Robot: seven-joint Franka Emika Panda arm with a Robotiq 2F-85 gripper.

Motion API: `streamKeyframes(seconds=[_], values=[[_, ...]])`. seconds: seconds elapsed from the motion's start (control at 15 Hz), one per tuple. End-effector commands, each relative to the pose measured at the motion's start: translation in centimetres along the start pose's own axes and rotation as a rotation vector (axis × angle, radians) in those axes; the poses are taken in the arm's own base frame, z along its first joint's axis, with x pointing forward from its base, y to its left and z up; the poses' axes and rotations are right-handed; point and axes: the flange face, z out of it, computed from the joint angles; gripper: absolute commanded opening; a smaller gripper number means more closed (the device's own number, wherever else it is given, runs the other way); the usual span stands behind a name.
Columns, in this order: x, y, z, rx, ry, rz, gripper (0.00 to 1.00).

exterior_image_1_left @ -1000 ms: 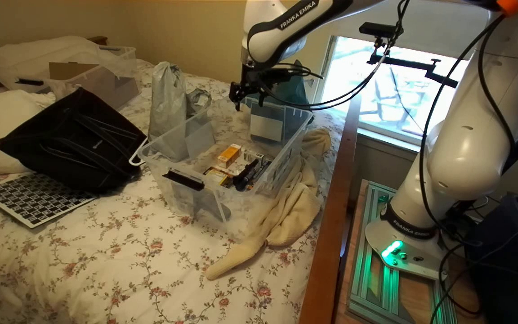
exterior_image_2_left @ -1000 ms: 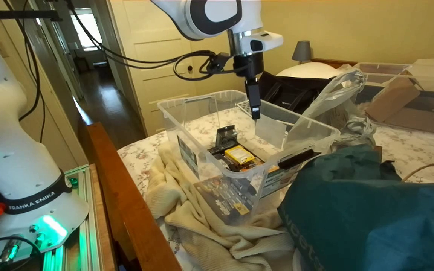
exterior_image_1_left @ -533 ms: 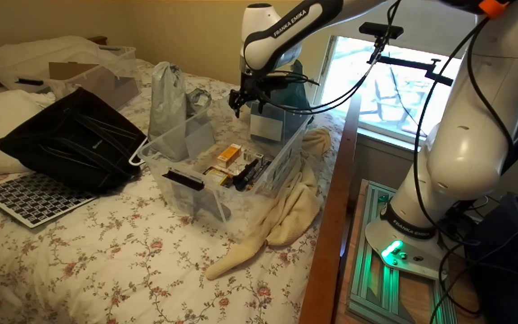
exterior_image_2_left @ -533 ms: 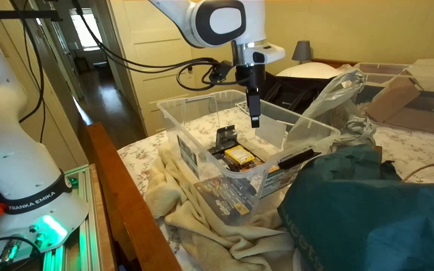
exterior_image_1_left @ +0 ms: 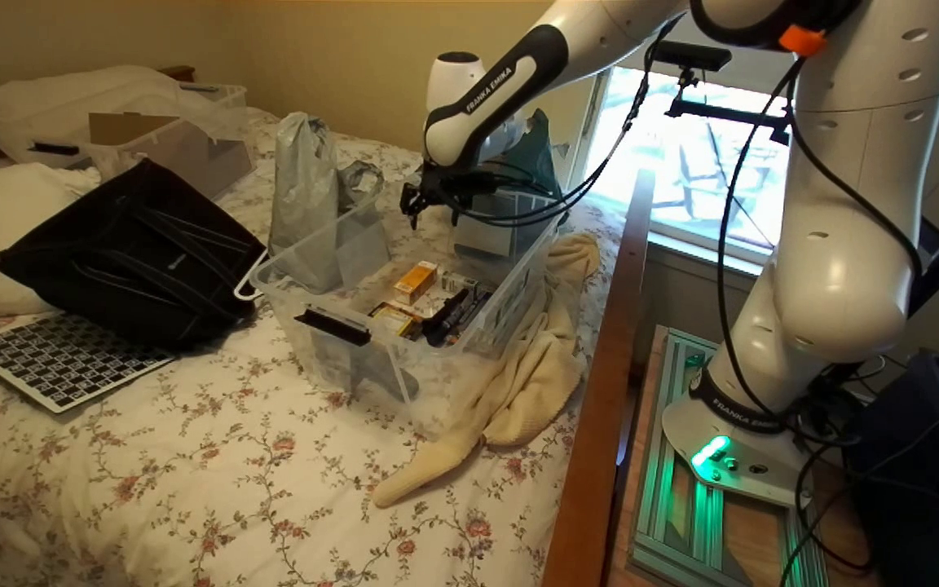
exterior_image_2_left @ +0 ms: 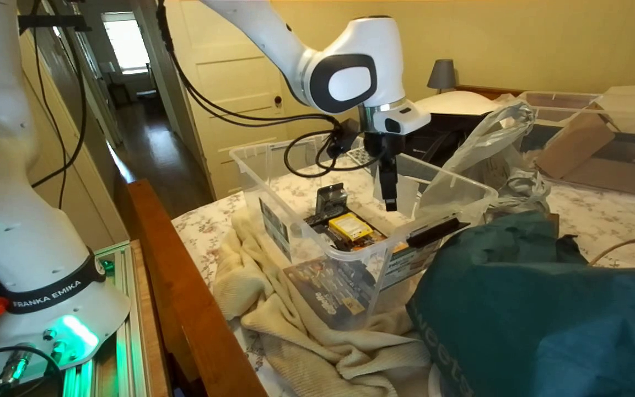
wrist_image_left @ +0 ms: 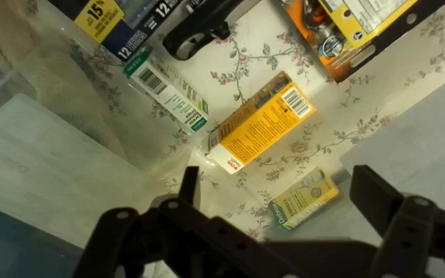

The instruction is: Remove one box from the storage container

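Note:
The clear storage container [exterior_image_1_left: 306, 367] stands on the bed in both exterior views [exterior_image_2_left: 309, 245]. Inside lies an orange-yellow and white CVS box [wrist_image_left: 267, 125], also visible in an exterior view [exterior_image_1_left: 415, 282]. A smaller yellow and green Debrox box [wrist_image_left: 303, 199] lies near it in the wrist view. A white and green ear-drops box [wrist_image_left: 168, 92] lies on the other side. My gripper [wrist_image_left: 276, 172] is open and empty, pointing down over the container at its far end in an exterior view [exterior_image_1_left: 434, 220]. The Debrox box shows between its fingers, apart from them.
A black tool [wrist_image_left: 203, 31] and yellow-black packs [exterior_image_2_left: 350, 227] share the container. A grey plastic bag [exterior_image_1_left: 304, 196] and black bag [exterior_image_1_left: 135, 253] stand beside it. A teal bag [exterior_image_2_left: 516, 309], cream blanket [exterior_image_2_left: 317, 331] and wooden bed rail [exterior_image_1_left: 600, 408] lie around it.
My gripper has moved down toward the inside of the container and slightly sideways, left in one exterior view and right in the other. The boxes and the container have not moved.

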Motion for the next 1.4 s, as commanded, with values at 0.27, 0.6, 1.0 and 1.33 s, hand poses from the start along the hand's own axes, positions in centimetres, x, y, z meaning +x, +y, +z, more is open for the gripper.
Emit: streamKeyframes(seconds=[0.27,0.6,1.0,1.33], values=[[0.9,-0.5,2.8,0.020,0.015,0.029,1.00],[1.0,-0.5,2.6,0.021,0.020,0.030,1.00],[2.1,-0.6,5.5,0.001,-0.008,0.120,1.00],[2.5,-1.1,7.9,0.004,-0.022,0.158,1.00]])
